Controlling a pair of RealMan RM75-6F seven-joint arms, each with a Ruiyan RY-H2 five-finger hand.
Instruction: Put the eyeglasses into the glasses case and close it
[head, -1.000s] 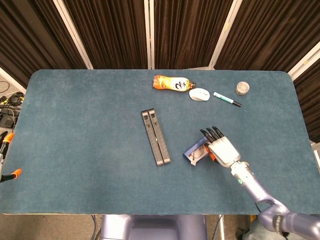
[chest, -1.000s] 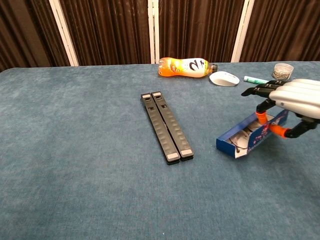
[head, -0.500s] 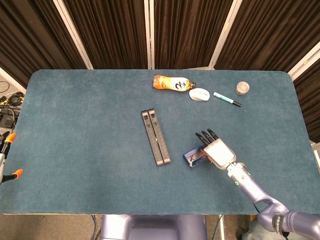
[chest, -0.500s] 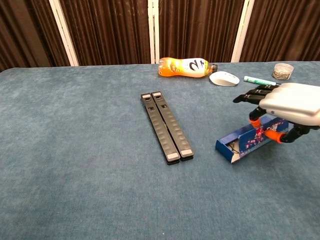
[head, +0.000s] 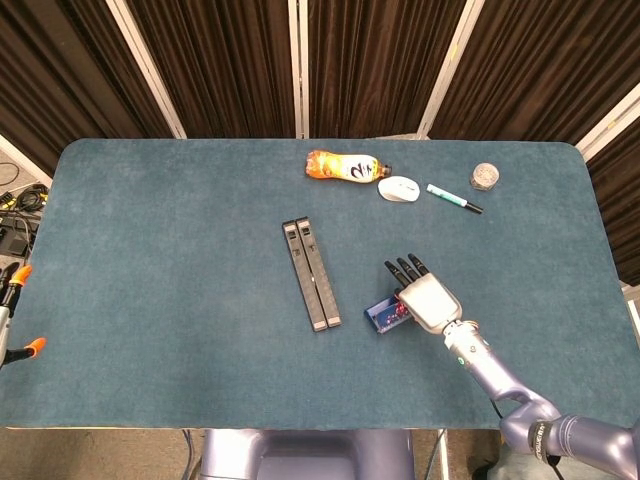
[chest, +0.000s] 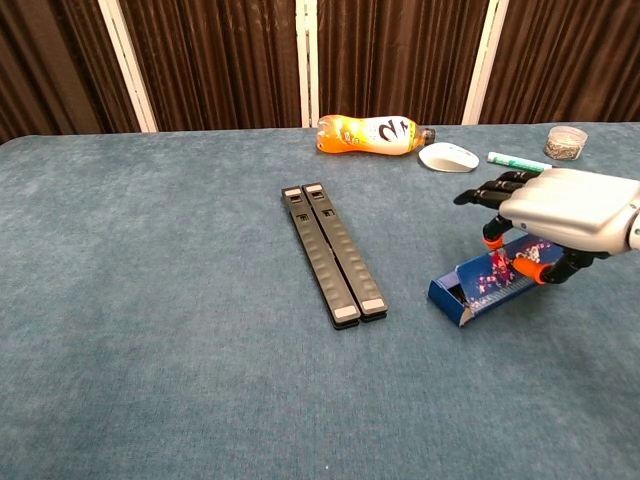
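The blue flower-patterned glasses case (chest: 468, 293) lies on the table right of centre, and its open end (head: 380, 315) points left. Its lid is folded down over the opening, and only a dark gap shows inside. The eyeglasses are hidden from both views. My right hand (head: 426, 300) lies flat over the right part of the case with its fingers stretched forward and apart. In the chest view this hand (chest: 560, 205) covers the case's far end, and its orange-tipped thumb and a finger touch the lid. The left hand is at the left edge of the head view.
Two black bars (head: 311, 273) lie side by side left of the case. Along the back are an orange bottle (head: 343, 166), a white mouse (head: 399, 188), a marker (head: 454, 198) and a small jar (head: 485, 176). The orange-tipped fingers of my left hand are at the table's left edge.
The right hand has slid left and further over the case. The case's lid has folded down over the opening, and the eyeglasses that showed inside are now covered.
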